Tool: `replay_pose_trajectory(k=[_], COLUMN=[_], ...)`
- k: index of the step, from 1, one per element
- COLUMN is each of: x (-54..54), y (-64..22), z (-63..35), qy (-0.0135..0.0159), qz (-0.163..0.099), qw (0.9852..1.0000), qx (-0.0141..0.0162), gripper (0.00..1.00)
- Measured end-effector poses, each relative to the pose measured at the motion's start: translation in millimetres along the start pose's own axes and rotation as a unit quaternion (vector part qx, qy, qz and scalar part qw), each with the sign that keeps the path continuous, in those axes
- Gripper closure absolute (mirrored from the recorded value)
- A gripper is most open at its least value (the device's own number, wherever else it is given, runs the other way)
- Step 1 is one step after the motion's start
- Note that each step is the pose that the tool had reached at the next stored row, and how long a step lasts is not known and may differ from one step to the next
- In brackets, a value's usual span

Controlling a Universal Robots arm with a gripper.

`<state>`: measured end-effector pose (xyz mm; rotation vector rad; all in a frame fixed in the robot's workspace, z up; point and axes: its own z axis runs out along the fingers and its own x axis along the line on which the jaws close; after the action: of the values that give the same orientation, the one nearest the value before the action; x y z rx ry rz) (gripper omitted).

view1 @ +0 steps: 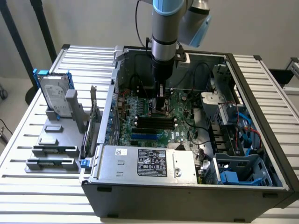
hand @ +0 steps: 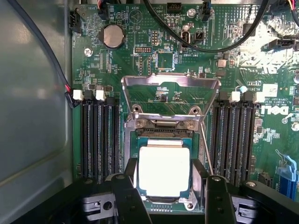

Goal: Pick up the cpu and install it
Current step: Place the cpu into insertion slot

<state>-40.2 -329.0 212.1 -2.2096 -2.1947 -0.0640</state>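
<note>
You had the arm (view1: 163, 32) reaching straight down into the open computer case (view1: 187, 193), with the gripper (view1: 161, 108) low over the green motherboard (view1: 180, 102), about mid-board and just far of the black memory slots (view1: 154, 123). From the wrist view your gripper (hand: 166, 186) sat right over the socket, and its two black fingers (hand: 128, 186) were open around the cpu (hand: 163, 170), one on each side. The cpu lay flat and square in the socket frame, silver top up (glaring bright under the light), thin pale rim showing round it. The metal load plate (hand: 170, 91) stood swung open, tilted up on the far side of the socket, hinged just beside the chip. Rows of dark memory slots (hand: 98, 135) flanked the socket on both sides. A round coin battery (hand: 112, 36) sat further up the board, and a black cable (hand: 210, 44) looped across beyond the plate. At the exterior view's left, well apart from the case, a silver hard drive (view1: 55, 95) in a blue bracket stood upright in a grey rack (view1: 56, 140) on the slatted table (view1: 23, 186).
</note>
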Motion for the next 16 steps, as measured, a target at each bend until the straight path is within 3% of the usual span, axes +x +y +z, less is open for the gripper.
replay_pose_trajectory(k=[16], x=[-0.5], y=[-0.1], z=[8.3], qy=[-0.0008], qz=[0.000], qw=[1.0000], qx=[-0.0004], gripper=[0.45])
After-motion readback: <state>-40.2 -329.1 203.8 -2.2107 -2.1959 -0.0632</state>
